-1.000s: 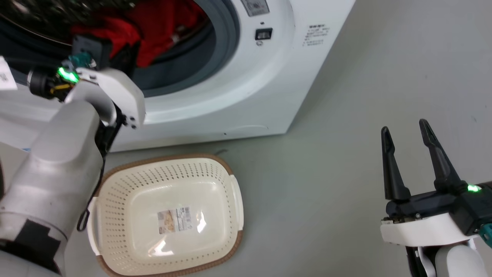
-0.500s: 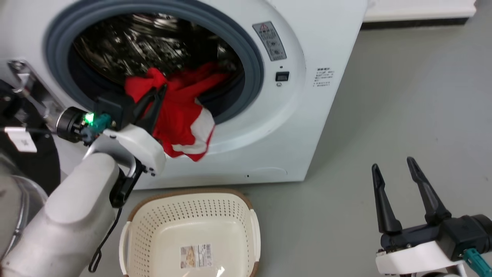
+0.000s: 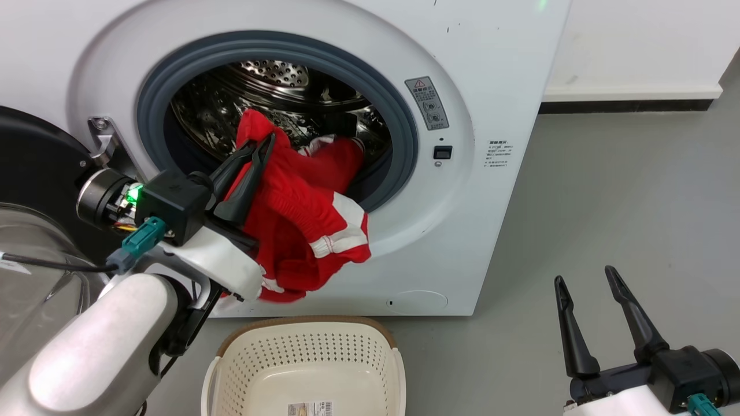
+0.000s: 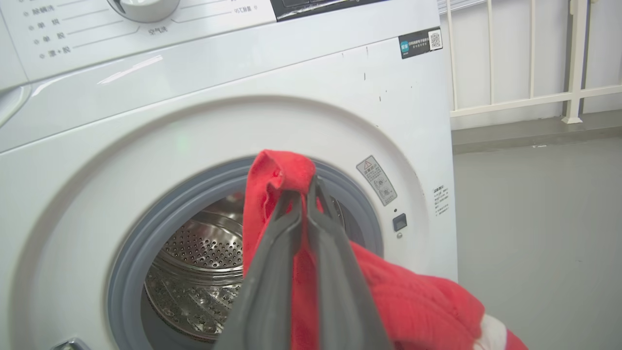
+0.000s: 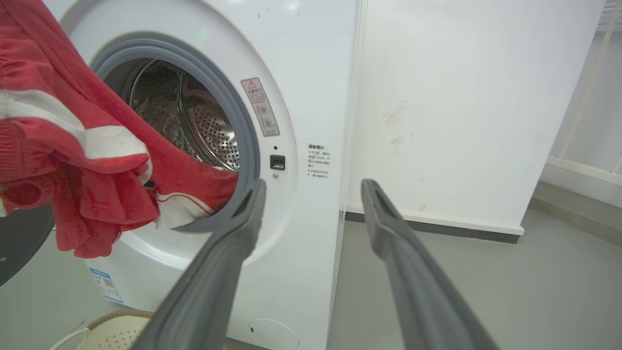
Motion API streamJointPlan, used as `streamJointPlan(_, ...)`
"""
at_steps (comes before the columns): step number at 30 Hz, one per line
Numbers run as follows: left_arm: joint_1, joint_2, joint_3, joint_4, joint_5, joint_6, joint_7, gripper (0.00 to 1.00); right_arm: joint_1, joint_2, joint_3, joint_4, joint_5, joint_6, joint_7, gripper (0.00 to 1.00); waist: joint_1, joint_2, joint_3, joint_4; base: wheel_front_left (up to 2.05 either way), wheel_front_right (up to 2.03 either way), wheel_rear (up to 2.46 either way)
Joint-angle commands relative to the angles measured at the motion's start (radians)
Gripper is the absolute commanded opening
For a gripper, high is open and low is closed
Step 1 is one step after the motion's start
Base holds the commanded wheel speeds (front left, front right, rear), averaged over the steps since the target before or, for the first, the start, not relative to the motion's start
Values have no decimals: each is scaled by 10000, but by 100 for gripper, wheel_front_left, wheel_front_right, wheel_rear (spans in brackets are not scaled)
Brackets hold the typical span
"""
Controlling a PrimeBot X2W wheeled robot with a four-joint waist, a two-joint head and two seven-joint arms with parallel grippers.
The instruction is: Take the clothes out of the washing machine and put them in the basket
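My left gripper [image 3: 263,144] [image 4: 303,187] is shut on the red clothes [image 3: 300,214] [image 4: 418,296] [image 5: 82,146], pinching a fold at the top. The garment, with white stripes, hangs out over the grey rim of the washing machine [image 3: 497,86] [image 4: 194,116] [image 5: 311,87], its tail still inside the steel drum. The cream basket [image 3: 306,364] [image 5: 107,330] stands on the floor right below the hanging cloth. Low on the right, my right gripper [image 3: 584,280] [image 5: 313,187] is open and holds nothing.
The washer's black-framed glass door [image 3: 34,190] stands open at the left, behind my left arm. Grey floor [image 3: 624,190] stretches to the right of the machine, with a white wall and dark baseboard [image 3: 624,106] behind.
The head camera has tilted up, showing more of the porthole. My left gripper has drawn the red clothes further out of the drum, over the rim. The right gripper stays open.
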Motion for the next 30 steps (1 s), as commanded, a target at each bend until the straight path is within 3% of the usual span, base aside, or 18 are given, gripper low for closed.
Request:
streamJointPlan(1, 126, 142, 61, -419, 106, 153, 81, 0, 145, 5, 27, 32, -49, -7, -24, 100, 2, -1, -100, 33, 0, 0, 0)
streamJointPlan(15, 284, 742, 224, -2791, 389, 918, 652, 0, 313, 5, 9, 100, 46, -7, -24, 100, 2, -1, -322, 87, 0, 0, 0)
streamJointPlan(30, 1774, 526, -271, -1754, -121, 1016, 186, 0, 197, 6, 41, 82, -85, -7, -24, 100, 2, -1, 13, -25, 0, 0, 0)
